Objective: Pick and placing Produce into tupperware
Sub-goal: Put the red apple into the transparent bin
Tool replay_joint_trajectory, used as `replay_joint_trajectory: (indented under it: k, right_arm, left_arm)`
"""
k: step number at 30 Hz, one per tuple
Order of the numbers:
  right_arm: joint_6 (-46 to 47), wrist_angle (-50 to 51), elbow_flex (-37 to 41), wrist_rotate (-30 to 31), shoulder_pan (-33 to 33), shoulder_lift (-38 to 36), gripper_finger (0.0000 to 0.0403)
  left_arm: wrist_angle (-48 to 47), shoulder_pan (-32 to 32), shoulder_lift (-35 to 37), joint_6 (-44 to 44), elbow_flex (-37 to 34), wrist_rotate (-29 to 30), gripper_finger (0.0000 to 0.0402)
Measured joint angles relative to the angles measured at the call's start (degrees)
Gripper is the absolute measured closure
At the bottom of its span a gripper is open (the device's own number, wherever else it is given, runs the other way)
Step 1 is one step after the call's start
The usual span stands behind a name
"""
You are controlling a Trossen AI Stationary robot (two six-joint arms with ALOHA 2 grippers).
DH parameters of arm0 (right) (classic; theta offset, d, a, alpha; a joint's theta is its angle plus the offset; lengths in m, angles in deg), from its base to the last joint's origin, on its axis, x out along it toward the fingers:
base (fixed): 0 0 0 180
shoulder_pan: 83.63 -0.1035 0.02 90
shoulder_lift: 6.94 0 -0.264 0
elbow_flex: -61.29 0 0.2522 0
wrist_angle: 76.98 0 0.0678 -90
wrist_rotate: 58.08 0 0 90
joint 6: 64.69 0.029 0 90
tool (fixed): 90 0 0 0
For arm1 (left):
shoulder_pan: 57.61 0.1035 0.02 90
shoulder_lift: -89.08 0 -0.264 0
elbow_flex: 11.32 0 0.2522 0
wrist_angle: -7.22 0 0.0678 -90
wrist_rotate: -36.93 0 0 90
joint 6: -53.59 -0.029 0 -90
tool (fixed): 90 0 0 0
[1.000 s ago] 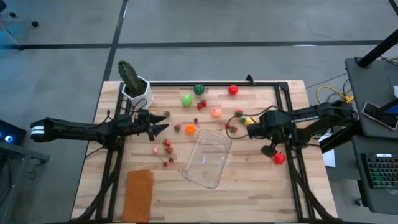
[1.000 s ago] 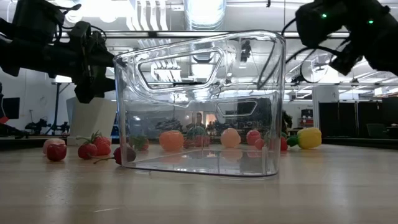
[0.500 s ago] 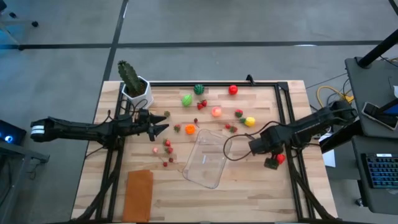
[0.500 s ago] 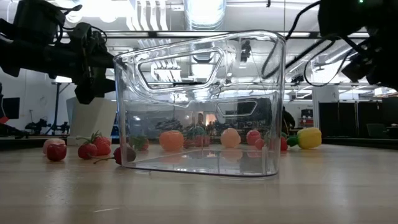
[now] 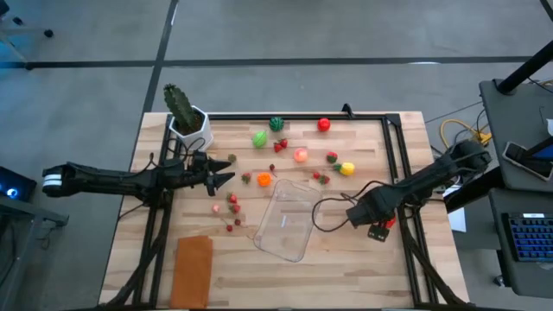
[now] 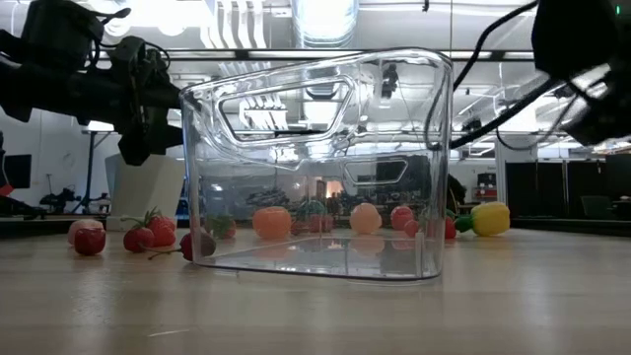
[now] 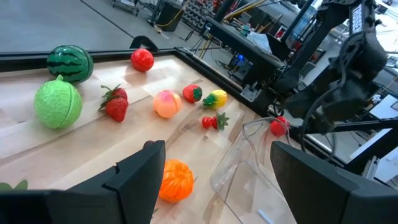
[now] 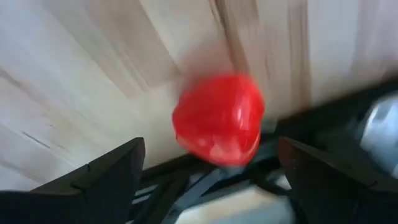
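The clear tupperware stands on the table's middle, seen close in the low view. Small produce lies scattered behind and left of it: a light green melon, a watermelon, strawberries, an orange piece and a yellow piece. My right gripper hovers open over a red fruit that lies by the right frame rail, fingers on either side of it, apart from it. My left gripper waits open left of the container, above the table.
A green cactus in a white pot stands at the far left corner. A flat orange-brown rectangle lies near the front left. Black frame rails run along the table's sides. Bare wood shows in front of the container.
My right gripper has swung from beside the yellow piece toward the table's near right, coming down over the red fruit by the rail. The left arm, the container and the produce have kept still.
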Motion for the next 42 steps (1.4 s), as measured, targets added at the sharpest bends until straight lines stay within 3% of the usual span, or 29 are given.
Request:
replay_joint_trajectory:
  k: [6,15,31,42]
  right_arm:
    - [9.9,1.6,-0.2,-4.5,0.0,7.7,0.0044]
    - [10.1,-3.5,-3.3,-4.5,0.0,15.5,0.0044]
    - [13.1,-9.6,-3.1,-3.8,0.2,15.1,0.0048]
    - [13.1,-9.2,-3.1,-2.6,0.2,15.0,0.0116]
  left_arm:
    - [-0.1,0.0,0.0,0.0,0.0,0.0,0.0125]
    - [-0.1,0.0,0.1,0.0,0.0,-0.6,0.0125]
    - [0.0,0.0,0.4,0.1,0.0,-2.9,0.0125]
    - [0.0,0.0,0.4,0.1,0.0,-3.1,0.0125]
